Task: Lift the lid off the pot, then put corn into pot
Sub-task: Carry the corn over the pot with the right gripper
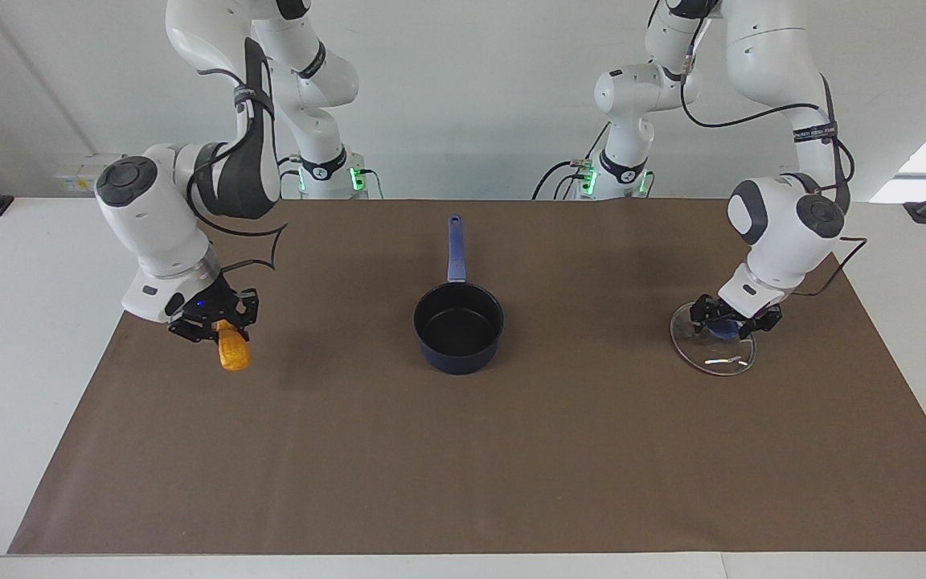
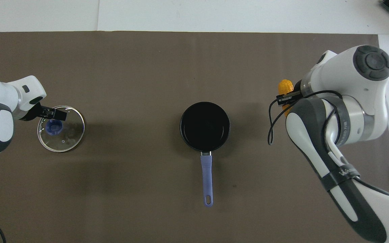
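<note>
I see my right gripper (image 1: 218, 322) clamped on the corn (image 1: 233, 346), its long axis lying level over the mat (image 1: 463, 450). The open pot (image 1: 458, 326) sits mid-table, handle toward the robots. My left gripper (image 1: 732, 320) is open over the lid (image 1: 712, 350) at the left arm's end.

Open navy pot (image 1: 458, 326) mid-mat, glass lid (image 1: 712, 347) flat, orange corn (image 1: 232, 347) held aloft.

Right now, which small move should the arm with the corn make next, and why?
Probably carry the right gripper, shut on the corn, sideways until it hangs over the pot. The pot stands open, and the lid already lies on the mat under the left gripper.
</note>
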Available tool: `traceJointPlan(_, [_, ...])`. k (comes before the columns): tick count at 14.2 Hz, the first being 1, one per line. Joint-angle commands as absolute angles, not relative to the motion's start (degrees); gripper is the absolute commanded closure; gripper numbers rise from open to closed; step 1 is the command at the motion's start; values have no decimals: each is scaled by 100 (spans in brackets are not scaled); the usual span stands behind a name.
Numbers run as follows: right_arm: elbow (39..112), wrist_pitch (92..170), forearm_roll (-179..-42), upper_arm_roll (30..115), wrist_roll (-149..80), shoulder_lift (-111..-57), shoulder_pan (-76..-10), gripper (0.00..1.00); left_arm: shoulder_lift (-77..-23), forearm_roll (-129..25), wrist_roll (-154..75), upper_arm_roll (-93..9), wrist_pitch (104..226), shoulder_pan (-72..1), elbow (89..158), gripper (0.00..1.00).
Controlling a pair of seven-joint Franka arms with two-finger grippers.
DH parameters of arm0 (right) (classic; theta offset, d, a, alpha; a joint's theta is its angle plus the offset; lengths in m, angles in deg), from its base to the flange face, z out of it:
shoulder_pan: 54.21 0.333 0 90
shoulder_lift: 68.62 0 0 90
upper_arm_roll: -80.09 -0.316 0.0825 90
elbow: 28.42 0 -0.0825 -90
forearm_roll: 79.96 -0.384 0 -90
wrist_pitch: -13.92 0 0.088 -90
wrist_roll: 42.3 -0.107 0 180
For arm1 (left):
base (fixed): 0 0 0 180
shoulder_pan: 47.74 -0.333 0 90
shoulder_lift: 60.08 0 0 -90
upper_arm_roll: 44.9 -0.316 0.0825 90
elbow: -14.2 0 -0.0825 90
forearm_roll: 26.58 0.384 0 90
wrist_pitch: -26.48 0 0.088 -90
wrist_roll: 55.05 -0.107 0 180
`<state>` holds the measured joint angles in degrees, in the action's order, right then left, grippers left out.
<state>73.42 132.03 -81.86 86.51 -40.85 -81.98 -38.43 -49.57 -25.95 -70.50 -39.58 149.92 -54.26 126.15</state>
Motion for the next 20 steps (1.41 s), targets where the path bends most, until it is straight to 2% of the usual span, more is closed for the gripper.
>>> traceJointPlan(1, [7309, 13126, -8119, 8659, -4957, -8110, -3445, 100, -5024, -2675, -6834, -3972, 14269, -5302, 12082, 0])
traceJointPlan(3, [7169, 13152, -8137, 8659, -5545, -8162, -3024, 100, -5094, -2675, -6648, -3954, 13838, -5188, 11775, 0])
traceJointPlan(9, [6729, 13170, -8242, 8641, -6540, -8496, -2451, 100, -5130, -2579, -6657, -3910, 11992, -5056, 10369, 0])
traceJointPlan(15, [6729, 13458, -8400, 8237, -6620, -8891, -2240, 100, -5384, -2623, -5867, -3814, 11815, -4933, 10288, 0])
traceJointPlan(20, [6931, 13556, -8400, 8237, -6603, -8945, -2055, 100, -5823, -2640, -5672, -3822, 11420, -4976, 10314, 0])
